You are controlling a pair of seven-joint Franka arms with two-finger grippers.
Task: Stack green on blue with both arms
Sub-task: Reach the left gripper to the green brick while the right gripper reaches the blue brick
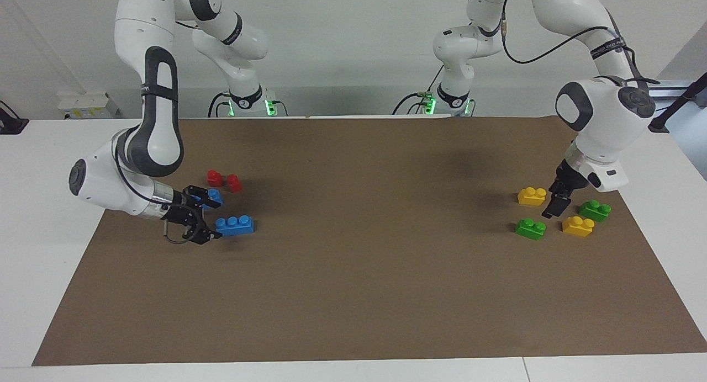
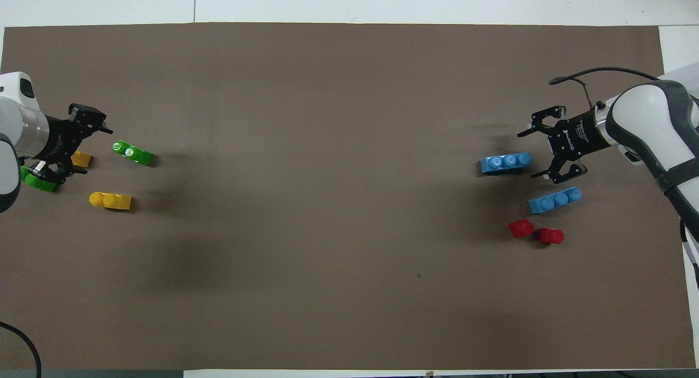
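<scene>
Two green bricks lie at the left arm's end: one point(image 1: 530, 228) point(image 2: 132, 153) farther from the robots, one point(image 1: 595, 210) point(image 2: 37, 180) nearer and partly covered from above. My left gripper point(image 1: 557, 205) point(image 2: 90, 148) hangs open well above the mat between them, holding nothing. Two blue bricks lie at the right arm's end: one point(image 1: 235, 225) point(image 2: 505, 163) farther out, one point(image 1: 214, 197) point(image 2: 555, 200) nearer, partly hidden by the gripper in the facing view. My right gripper point(image 1: 212, 216) point(image 2: 528, 154) is low, open and empty, its jaws facing the end of the farther blue brick.
Two yellow bricks point(image 1: 532, 196) point(image 1: 578, 226) lie among the green ones, one point(image 2: 82, 159) under the left gripper in the overhead view, the other point(image 2: 111, 200) apart. Two small red pieces point(image 1: 214, 178) point(image 1: 234, 182) sit nearer the robots than the blue bricks. A brown mat point(image 1: 353, 271) covers the table.
</scene>
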